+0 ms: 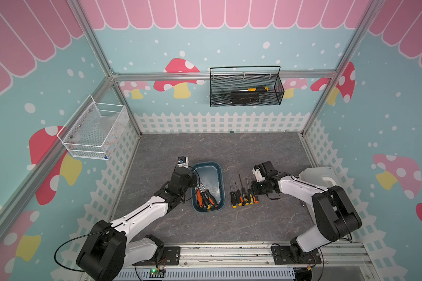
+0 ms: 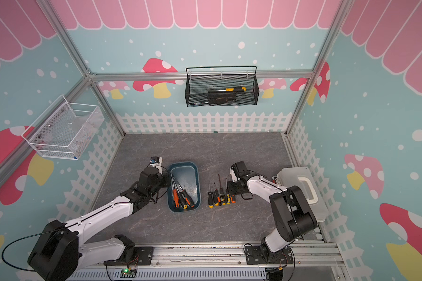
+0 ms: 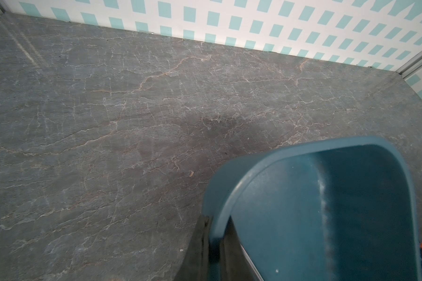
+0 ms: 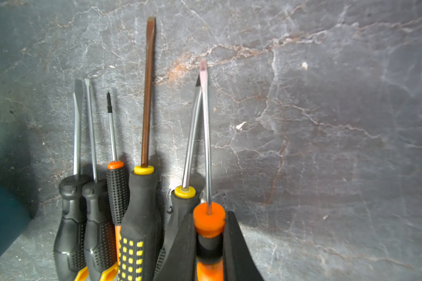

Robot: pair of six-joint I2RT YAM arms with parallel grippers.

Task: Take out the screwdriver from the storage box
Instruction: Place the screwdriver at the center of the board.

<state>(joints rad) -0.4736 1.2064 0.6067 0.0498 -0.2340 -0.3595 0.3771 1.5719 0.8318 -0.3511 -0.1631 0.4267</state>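
The storage box is a dark teal tub in mid-table, with three orange-and-black screwdrivers lying in its near end. My left gripper is shut on the box's left wall, one finger inside and one outside the rim. To the right of the box, several screwdrivers lie side by side on the table. At the right end of that row, my right gripper is shut on the handle of an orange-and-black screwdriver.
A white lidded case stands at the right wall behind the right arm. A black mesh basket holding a yellow-handled screwdriver hangs on the back wall. A white wire basket hangs on the left wall.
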